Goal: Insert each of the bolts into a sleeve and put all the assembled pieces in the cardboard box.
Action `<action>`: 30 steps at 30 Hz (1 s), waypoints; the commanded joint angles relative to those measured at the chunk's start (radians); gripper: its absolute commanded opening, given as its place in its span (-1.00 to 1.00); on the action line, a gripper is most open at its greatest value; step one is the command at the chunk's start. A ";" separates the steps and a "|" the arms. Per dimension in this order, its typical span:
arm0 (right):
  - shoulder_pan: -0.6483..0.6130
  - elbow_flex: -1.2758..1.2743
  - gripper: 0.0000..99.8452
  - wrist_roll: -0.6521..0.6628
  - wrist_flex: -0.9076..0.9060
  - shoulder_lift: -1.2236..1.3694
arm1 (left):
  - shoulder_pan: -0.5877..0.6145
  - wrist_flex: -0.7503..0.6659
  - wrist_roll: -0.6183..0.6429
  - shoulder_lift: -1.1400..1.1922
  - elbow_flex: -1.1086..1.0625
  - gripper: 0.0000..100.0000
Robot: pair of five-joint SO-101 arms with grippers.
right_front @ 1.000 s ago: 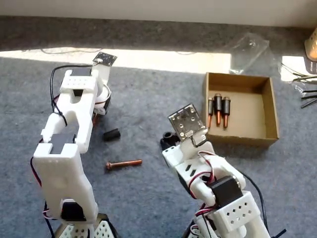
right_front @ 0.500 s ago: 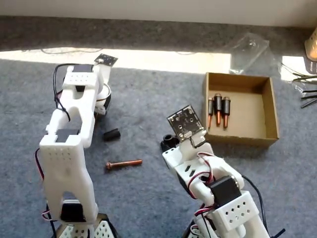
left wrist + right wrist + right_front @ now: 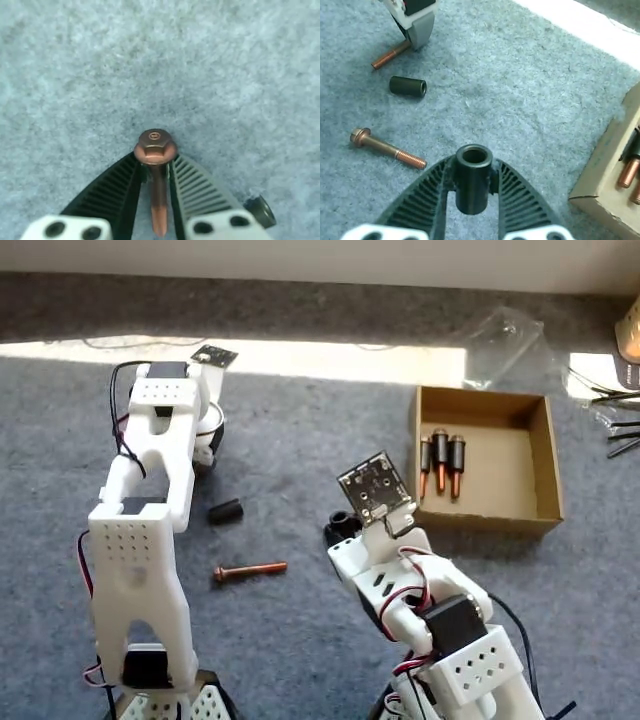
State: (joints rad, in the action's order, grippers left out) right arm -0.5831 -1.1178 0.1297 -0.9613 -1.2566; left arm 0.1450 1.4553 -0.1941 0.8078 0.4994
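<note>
So, the left jaws are clamped on a bolt [image 3: 155, 150] and the right jaws grip a sleeve [image 3: 472, 175]. A spare bolt [image 3: 249, 570] and spare sleeve [image 3: 226, 510] lie loose on the carpet [image 3: 300, 430], apart from each other. Three assembled pieces [image 3: 440, 465] sit in the cardboard box [image 3: 505, 465].

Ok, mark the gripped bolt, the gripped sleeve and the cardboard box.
gripped bolt [image 3: 155, 146]: left wrist view, hex head.
gripped sleeve [image 3: 471, 190]: right wrist view, outer wall.
cardboard box [image 3: 505, 475]: high view, bare floor.
</note>
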 commanded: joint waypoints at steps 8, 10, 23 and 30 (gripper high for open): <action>-0.005 -0.022 -0.99 -0.009 0.067 0.004 | 0.001 0.066 0.000 -0.067 0.064 -0.99; -0.004 -0.074 -0.99 -0.009 0.143 0.004 | -0.010 0.080 0.000 -0.110 0.054 -0.99; -0.050 -0.278 -0.99 -0.152 0.581 0.005 | -0.054 -0.025 0.000 -0.389 -0.228 -0.99; -0.157 -0.335 -0.99 -0.120 0.748 0.010 | -0.070 -0.193 0.000 -0.656 -0.507 -0.99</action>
State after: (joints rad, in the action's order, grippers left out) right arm -0.7043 -1.4569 -0.0023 -0.3076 -1.2505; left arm 0.1143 1.3525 -0.1941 0.3613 0.1066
